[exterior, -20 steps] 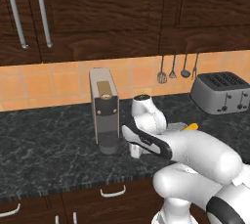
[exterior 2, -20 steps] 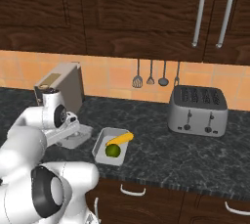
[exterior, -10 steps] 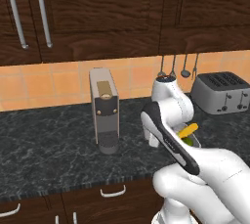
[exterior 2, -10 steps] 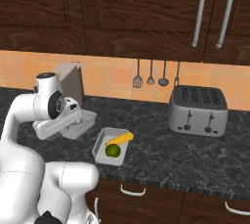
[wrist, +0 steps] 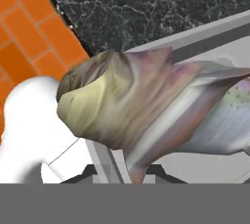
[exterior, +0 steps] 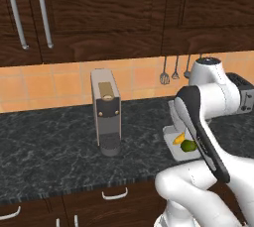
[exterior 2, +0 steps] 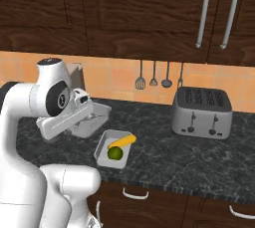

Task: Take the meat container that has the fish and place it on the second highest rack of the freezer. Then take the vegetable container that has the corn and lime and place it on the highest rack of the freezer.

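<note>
My gripper (exterior 2: 83, 118) is shut on the rim of the grey meat container (exterior 2: 94, 121) and holds it tilted above the counter. Up close in the hand view, the silvery-tan fish (wrist: 156, 105) lies in that container (wrist: 210, 37), just past my gripper (wrist: 122, 173). An edge of the held container (exterior: 172, 113) peeks out behind my arm. The white vegetable container (exterior 2: 105, 144) rests on the counter right below it, with the corn (exterior 2: 122, 141) and the lime (exterior 2: 115, 153) inside; corn (exterior: 179, 139) and lime (exterior: 188, 145) also show from the left. The freezer is out of view.
A grey coffee machine (exterior: 105, 112) stands on the dark counter (exterior: 44, 141) to the left. A toaster (exterior 2: 201, 112) sits at the right, with utensils (exterior 2: 153, 75) hanging on the orange tiled wall. Dark wood cabinets (exterior 2: 149, 8) hang overhead.
The arm has swung right, carrying the meat container from beside the coffee machine to just above the vegetable container. The base views have not shifted.
</note>
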### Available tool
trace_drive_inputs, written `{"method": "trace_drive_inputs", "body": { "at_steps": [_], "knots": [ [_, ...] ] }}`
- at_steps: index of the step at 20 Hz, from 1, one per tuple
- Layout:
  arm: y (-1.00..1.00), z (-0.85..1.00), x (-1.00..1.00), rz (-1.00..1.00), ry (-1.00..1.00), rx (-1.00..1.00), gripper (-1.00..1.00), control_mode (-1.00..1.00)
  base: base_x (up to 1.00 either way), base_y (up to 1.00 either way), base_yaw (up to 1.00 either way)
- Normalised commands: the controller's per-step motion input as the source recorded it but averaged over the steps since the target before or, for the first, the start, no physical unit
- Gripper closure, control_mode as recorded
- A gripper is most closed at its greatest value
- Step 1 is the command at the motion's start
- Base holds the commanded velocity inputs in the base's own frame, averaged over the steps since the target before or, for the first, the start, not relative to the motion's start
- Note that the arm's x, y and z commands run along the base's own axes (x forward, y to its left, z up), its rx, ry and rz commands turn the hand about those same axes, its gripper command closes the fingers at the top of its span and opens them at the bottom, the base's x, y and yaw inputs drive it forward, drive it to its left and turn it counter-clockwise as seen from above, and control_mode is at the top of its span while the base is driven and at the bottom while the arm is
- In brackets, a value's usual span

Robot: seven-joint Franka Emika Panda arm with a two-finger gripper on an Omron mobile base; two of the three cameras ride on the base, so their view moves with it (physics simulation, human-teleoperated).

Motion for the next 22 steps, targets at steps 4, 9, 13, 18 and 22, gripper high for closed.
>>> {"method": "trace_drive_inputs", "body": {
  "at_steps": [4,9,13,18,22],
  "knots": [
    [-0.87,0.44,-0.26,0.00,0.02,0.00,1.00,-1.00,0.00,0.00,0.00],
    [-0.13,0.00,-0.40,0.10,-0.08,-0.06,1.00,-1.00,0.00,0.00,0.00],
    [0.34,0.00,-0.11,0.27,-0.20,-0.13,1.00,-1.00,0.00,0.00,0.00],
    [0.09,0.00,-0.17,0.10,-0.03,-0.05,1.00,1.00,-0.50,-0.07,-0.07],
    [0.00,0.00,0.00,0.00,0.00,0.00,1.00,1.00,-0.58,-0.03,-0.75]
  ]
}}
